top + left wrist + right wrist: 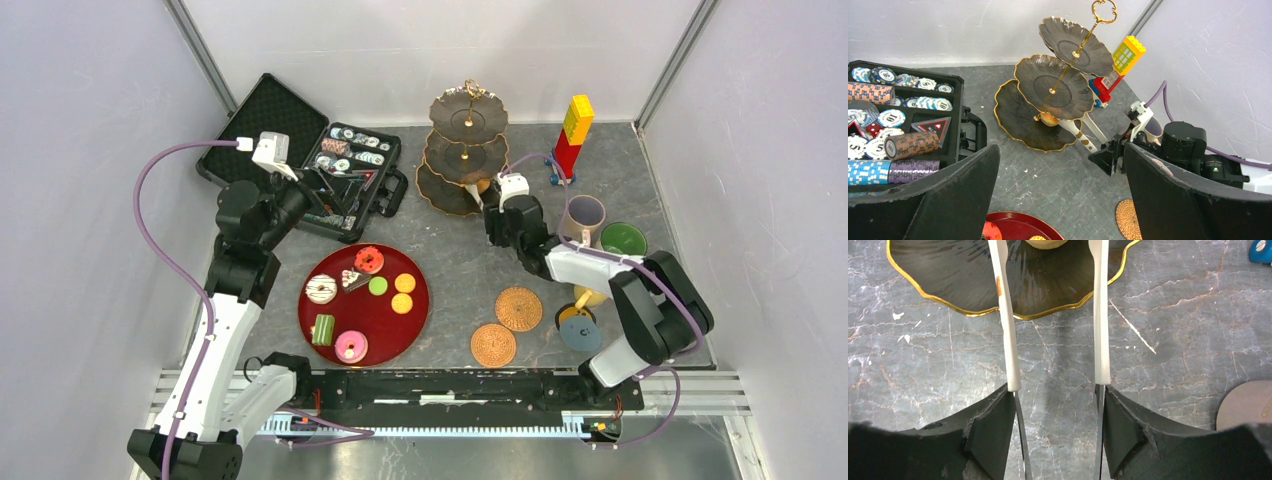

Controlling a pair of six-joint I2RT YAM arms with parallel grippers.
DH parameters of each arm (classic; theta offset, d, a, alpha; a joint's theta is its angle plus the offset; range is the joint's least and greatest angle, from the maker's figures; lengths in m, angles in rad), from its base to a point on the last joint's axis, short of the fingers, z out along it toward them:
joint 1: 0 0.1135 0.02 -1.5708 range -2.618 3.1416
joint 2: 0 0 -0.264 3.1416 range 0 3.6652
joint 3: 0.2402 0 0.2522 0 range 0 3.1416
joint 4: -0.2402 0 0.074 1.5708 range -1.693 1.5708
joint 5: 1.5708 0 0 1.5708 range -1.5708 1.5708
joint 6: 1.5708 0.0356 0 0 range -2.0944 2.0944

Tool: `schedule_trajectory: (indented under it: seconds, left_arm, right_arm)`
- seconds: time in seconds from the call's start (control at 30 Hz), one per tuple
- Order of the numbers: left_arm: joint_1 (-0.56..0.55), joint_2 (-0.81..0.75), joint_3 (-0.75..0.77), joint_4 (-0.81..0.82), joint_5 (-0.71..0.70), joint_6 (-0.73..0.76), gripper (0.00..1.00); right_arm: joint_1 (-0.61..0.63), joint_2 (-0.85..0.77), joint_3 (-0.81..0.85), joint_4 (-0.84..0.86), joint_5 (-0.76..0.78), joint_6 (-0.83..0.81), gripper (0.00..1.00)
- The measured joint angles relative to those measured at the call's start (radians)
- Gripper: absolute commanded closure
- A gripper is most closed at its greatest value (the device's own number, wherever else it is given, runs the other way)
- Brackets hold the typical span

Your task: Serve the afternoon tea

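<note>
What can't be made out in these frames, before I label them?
1. Tips of the white-armed metal tongs in the right claw: right wrist view, cut off by the top edge; contact with the round yellowish treat is unclear in every view.
2. The yellow mug: top view, mostly behind the right arm.
3. The round red tray: left wrist view, cut by the bottom edge and the black fingers of the left claw.

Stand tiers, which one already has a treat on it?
The bottom tier, the widest: a tan round sweet lies near its post, between the white tongs. The middle tier and top tier are bare.
</note>
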Motion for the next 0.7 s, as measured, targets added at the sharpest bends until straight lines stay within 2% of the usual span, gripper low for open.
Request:
schedule_trajectory:
  seconds: [0.23, 0.53, 0.7]
  left_arm:
    - [0.0, -0.001, 0.0, 0.0, 0.0, 0.0, 0.0]
    - [0.0, -0.003, 0.0, 0.0, 0.0, 0.0, 0.0]
    - [0.0, -0.003, 0.0, 0.0, 0.0, 0.0, 0.0]
  right_arm:
    - [0.0, -0.084, -0.072, -0.087, -0.063, 0.005, 0.38]
    - [0.019, -0.314, -0.23, -0.219, -0.115, -0.024, 0.39]
    - [0.064, -0.424, -0.251, -0.274, -0.131, -0.068, 0.4]
